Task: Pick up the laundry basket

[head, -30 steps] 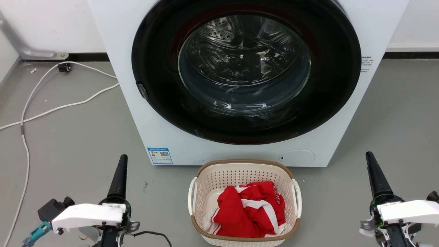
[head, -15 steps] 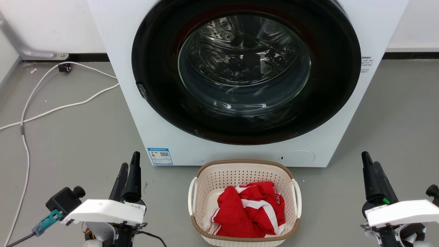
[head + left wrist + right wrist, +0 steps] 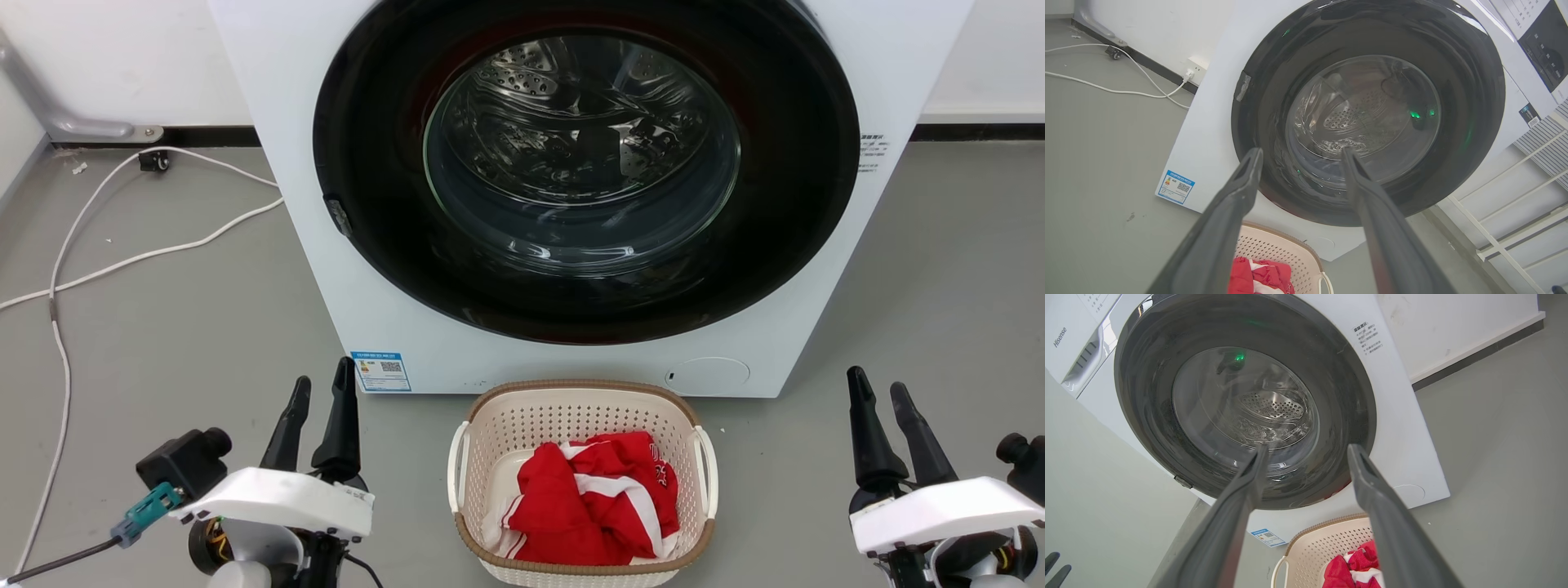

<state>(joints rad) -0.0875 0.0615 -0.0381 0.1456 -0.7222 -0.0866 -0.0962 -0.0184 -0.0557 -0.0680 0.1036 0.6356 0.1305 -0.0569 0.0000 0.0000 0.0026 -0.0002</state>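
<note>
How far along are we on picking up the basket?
Early. Done: the left gripper and right gripper are open, flanking the basket. In hand: nothing; neither touches its white handles. Remaining: reach the handles, grip and lift. The basket sits on the floor, holding red clothes.

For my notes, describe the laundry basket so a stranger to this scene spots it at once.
Find the big white washing machine with the round dark door. On the grey floor just before it sits the laundry basket. It alone is cream and perforated, with a brown rim, white handles and red clothing inside.
</note>
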